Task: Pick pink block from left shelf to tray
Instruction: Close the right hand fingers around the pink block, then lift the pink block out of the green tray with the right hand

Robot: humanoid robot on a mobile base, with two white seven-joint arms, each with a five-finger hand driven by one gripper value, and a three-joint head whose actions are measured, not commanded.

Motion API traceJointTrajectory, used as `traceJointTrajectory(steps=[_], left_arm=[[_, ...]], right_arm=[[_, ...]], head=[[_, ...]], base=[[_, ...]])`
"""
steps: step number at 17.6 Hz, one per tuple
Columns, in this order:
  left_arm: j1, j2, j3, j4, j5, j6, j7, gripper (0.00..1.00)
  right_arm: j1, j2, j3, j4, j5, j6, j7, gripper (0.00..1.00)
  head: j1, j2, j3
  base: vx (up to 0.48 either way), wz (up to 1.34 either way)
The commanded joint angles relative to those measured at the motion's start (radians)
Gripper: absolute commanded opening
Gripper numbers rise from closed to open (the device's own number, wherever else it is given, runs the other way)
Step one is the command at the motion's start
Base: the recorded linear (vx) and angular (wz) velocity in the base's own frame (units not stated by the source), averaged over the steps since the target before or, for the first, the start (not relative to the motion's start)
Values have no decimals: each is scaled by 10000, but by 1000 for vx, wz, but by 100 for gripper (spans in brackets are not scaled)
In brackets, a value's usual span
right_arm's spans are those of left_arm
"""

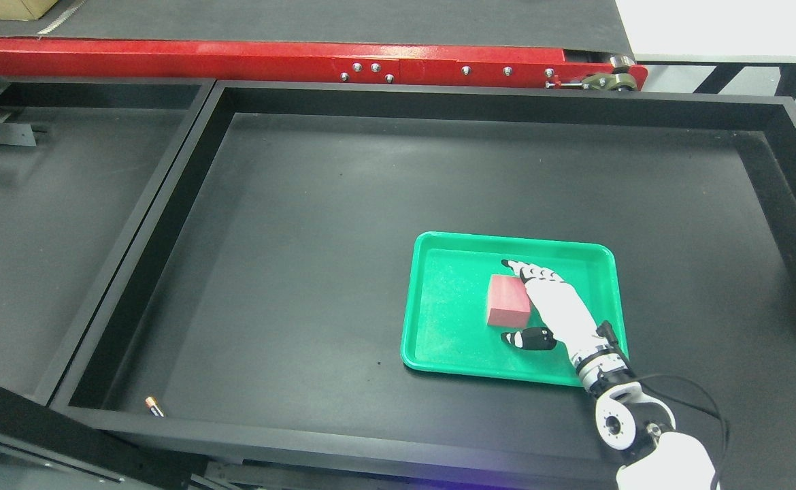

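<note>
Black bin (303,224): pink block (508,300) mid-tray (439,340).

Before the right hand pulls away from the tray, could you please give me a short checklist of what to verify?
1. Pink block lies inside the green tray: ok.
2. Block sits flat on the tray floor, clear of the rim: ok.
3. Right hand fingers released from the block: cannot tell; the fingers look spread beside it, but contact is unclear.
4. Tray rests flat inside the large black bin: ok.
5. Retreat path toward lower right free of objects: ok.
6. Left hand clear of the tray: cannot tell; it is out of view.
</note>
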Motion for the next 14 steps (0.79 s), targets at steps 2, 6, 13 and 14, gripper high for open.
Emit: traceJointTrajectory(steps=[2,6,13,14], left_arm=[[-291,175,0,-174,0,3,-1,100],[-291,175,0,-174,0,3,-1,100],[-307,175,0,-174,0,3,-1,100],[-292,175,0,-174,0,3,-1,100]], right_arm=[[-144,-175,21,260,-5,-52,-447,58],[-160,-175,21,260,102,-113,-832,36],[-68,-175,-9,168,563,-480,-2319,1],[-52,-175,-85,77,517,-770,-2548,1]], head=[[0,0,0],[0,0,0],[0,0,0],[0,0,0]], base=[[0,0],[0,0],[0,2],[0,0]])
